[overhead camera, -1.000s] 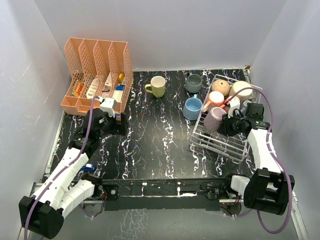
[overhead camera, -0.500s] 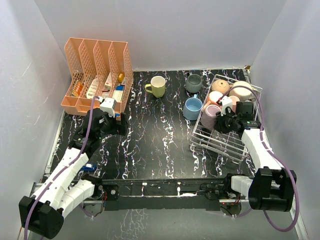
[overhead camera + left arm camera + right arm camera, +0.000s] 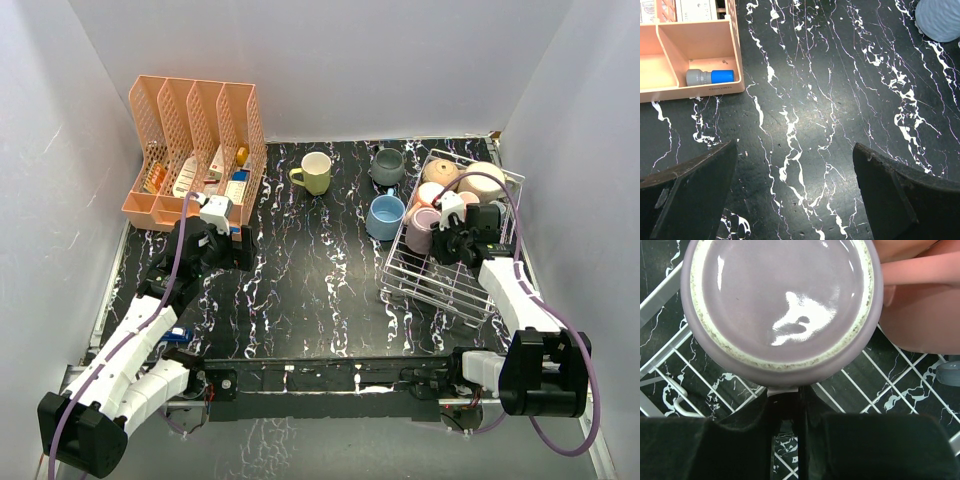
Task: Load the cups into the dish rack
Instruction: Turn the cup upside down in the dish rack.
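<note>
Right gripper (image 3: 800, 402): jaws drawn almost together on the handle stub of the mauve mug (image 3: 777, 305). The mug is seen base-on in the right wrist view: a glossy glazed disc ringed by a rough, pale unglazed foot. It is lodged at the left side of the dish rack (image 3: 440, 285), a white wire grid with low raised sides.

A pink mug (image 3: 920, 315), smooth and matte, is pressed against the mauve one on its far side. A tan mug (image 3: 440, 172) and a cream mug (image 3: 484, 180) are set at the rack's far end.

Left gripper (image 3: 794, 147): jaws spread wide, nothing held, poised over the black, white-veined marble tabletop (image 3: 320, 270).

On the table outside the rack: light blue mug (image 3: 384, 216) just beside the rack's left wall, grey mug (image 3: 388, 166) beyond it, yellow-green mug (image 3: 315, 172) further left.

Peach slotted plastic organizer (image 3: 195, 140) is noted at far left; a grey-and-blue cylinder (image 3: 710, 76) lies in one bay. Packet labels there are too small to be read
</note>
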`<state>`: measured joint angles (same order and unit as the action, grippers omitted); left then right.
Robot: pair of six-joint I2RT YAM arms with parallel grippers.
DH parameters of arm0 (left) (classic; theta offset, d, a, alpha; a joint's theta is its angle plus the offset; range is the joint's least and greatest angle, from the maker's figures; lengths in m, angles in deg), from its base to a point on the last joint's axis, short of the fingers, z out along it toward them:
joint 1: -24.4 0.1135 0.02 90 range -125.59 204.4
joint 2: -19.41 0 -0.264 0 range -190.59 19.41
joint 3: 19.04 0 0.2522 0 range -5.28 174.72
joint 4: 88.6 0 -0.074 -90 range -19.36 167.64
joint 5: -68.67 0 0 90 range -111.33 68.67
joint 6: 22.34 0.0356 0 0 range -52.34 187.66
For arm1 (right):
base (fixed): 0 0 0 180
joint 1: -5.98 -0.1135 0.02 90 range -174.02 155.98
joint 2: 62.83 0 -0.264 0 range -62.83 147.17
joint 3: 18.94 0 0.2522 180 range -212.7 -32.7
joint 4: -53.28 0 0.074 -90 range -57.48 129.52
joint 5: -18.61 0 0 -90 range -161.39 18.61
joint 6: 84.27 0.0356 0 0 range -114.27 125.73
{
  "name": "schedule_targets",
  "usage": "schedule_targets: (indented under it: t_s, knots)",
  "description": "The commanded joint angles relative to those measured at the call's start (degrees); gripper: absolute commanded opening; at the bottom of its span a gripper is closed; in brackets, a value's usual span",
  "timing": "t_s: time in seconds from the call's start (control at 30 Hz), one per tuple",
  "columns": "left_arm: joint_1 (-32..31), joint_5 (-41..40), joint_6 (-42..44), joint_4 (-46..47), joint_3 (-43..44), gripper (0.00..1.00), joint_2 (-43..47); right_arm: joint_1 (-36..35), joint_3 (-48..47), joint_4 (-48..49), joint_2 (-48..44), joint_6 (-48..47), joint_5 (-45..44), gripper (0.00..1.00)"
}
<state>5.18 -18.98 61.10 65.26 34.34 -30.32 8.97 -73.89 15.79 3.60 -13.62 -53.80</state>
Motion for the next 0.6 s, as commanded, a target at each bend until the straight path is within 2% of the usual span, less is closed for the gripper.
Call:
schedule_targets:
  t_s: [0.0, 0.57]
  knots:
    - [0.33, -0.41, 0.68, 0.60, -0.44, 0.97, 0.61, -0.48, 0.23, 9.33, -0.33, 1.03, -0.61, 0.14]
    - [0.33, -0.31, 0.77, 0.69, -0.49, 0.97, 0.09, -1.40, 0.11, 10.33, 3.22, 1.86, 3.59, 0.29]
